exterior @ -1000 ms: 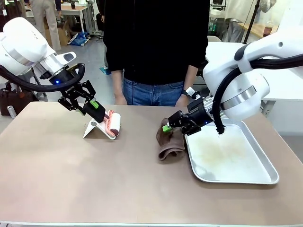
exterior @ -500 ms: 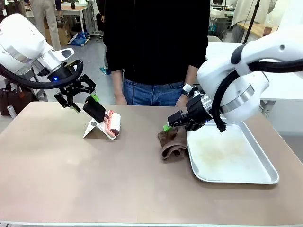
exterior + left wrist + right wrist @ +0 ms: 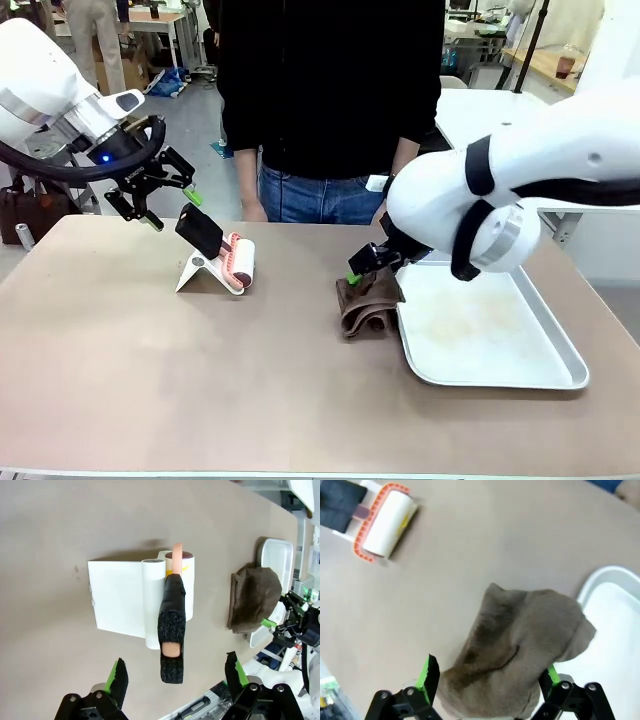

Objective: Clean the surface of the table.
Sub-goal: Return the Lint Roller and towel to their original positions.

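Note:
The beige-brown table (image 3: 200, 385) carries a lint roller (image 3: 238, 262) on a white stand (image 3: 198, 273); its black handle (image 3: 200, 231) sticks up to the left. My left gripper (image 3: 165, 207) hangs open just up and left of that handle. In the left wrist view the handle's end (image 3: 171, 647) lies between the spread fingers (image 3: 118, 680) without touching them. A crumpled brown cloth (image 3: 364, 305) lies beside the tray. My right gripper (image 3: 370, 271) is open low over it, its green-padded fingers (image 3: 428, 676) straddling the cloth (image 3: 520, 645).
A silver metal tray (image 3: 530, 360) sits at the right, touching the cloth's edge. A person in a black top and jeans (image 3: 325, 120) stands at the far edge. The near half of the table is bare.
My left gripper has opened, let go of the roller handle and drawn back up-left. The right arm has turned, keeping its open gripper over the cloth.

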You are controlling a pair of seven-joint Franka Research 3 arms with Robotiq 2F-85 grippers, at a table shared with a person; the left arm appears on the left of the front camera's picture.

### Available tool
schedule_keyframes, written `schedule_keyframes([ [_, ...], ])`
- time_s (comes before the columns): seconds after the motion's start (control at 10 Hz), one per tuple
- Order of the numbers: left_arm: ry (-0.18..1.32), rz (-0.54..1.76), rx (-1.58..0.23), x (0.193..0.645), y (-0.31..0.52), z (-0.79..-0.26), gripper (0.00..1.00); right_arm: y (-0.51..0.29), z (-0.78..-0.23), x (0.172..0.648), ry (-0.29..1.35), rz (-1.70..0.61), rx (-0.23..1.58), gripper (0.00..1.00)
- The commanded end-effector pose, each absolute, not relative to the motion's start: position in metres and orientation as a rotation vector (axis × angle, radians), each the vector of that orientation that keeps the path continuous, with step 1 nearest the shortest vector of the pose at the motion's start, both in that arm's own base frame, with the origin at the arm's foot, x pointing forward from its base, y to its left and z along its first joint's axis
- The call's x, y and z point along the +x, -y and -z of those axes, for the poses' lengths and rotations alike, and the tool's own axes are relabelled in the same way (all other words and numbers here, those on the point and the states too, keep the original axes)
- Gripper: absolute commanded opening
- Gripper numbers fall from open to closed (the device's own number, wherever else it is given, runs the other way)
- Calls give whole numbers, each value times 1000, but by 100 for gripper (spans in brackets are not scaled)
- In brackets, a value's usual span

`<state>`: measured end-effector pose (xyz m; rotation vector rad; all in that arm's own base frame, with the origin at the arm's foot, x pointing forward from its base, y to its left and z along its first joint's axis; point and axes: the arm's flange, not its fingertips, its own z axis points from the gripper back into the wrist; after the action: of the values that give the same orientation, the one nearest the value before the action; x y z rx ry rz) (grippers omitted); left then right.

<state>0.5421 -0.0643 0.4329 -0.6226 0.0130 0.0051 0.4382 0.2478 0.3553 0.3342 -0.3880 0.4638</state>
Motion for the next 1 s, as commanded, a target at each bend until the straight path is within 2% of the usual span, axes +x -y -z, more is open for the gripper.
schedule_keyframes([
  [0.0, 12, 8, -666, 530, 55, -434, 100, -248, -388, 428, 401, -467, 178, 100],
  [0.2, 34, 12, -687, 521, 47, -440, 100, -243, -418, 421, 423, -493, 137, 100],
  [0.3, 63, 10, -703, 512, 37, -449, 100, -231, -433, 419, 429, -467, 186, 100],
  [0.6, -13, 50, -860, 467, -21, -482, 100, -172, -440, 402, 353, -243, 501, 100],
  [0.9, 30, 7, -971, 413, -86, -489, 100, -107, -441, 369, 227, -117, 874, 100],
])
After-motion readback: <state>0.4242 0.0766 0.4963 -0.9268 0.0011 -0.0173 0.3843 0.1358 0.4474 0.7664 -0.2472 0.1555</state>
